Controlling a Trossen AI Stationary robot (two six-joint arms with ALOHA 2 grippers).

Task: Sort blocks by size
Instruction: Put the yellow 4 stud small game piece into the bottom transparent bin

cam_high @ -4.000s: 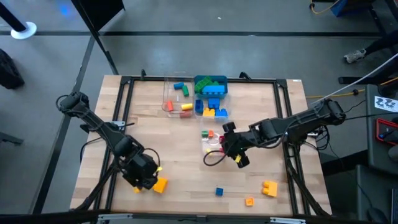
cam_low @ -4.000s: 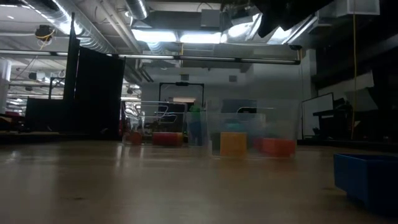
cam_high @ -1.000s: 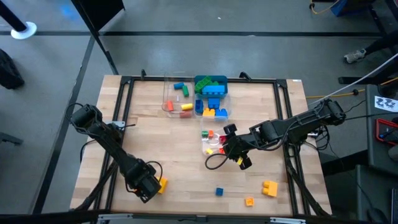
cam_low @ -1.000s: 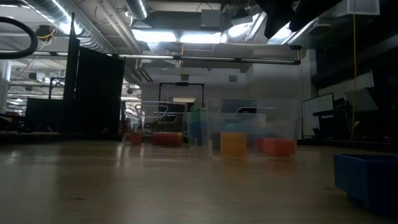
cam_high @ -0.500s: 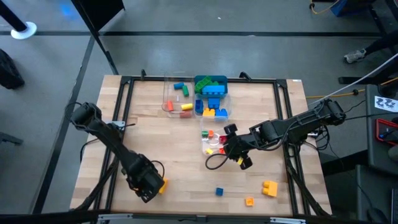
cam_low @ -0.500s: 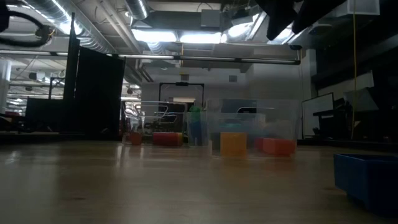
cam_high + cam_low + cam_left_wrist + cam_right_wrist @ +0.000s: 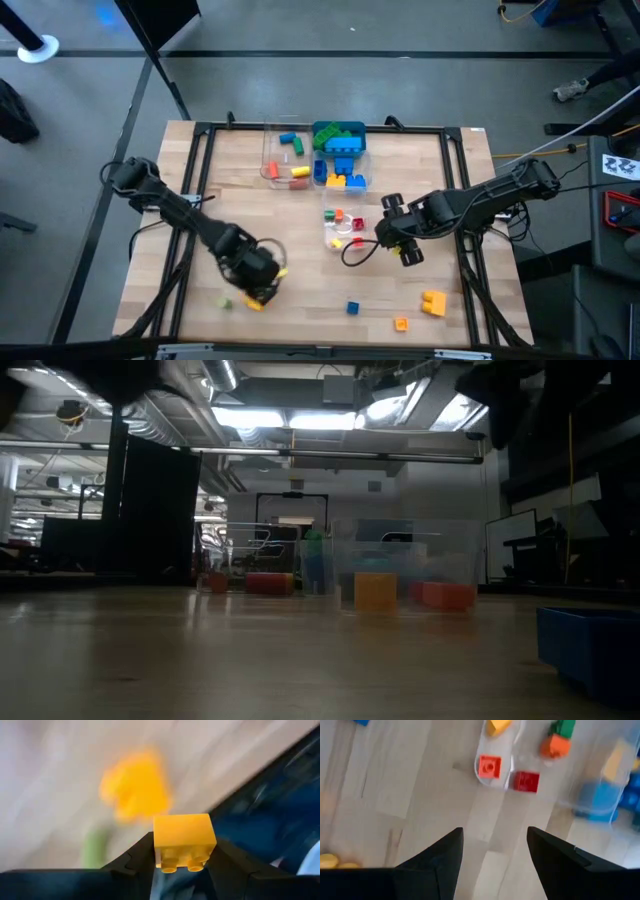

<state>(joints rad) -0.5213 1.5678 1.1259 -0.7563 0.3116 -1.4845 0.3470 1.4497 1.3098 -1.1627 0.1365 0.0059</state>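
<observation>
One yellow block [image 7: 183, 840] in left claw [image 7: 180, 862]

left gripper [image 7: 262, 285] shifted right carrying yellow block [image 7: 183, 841], right gripper [image 7: 400, 240] too

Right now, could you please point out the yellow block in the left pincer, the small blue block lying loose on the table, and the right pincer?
yellow block [image 7: 183, 836], left wrist view, its front face.
small blue block [image 7: 352, 308], high view, its top.
right pincer [image 7: 495, 851], right wrist view, midway between its fingertips.
</observation>
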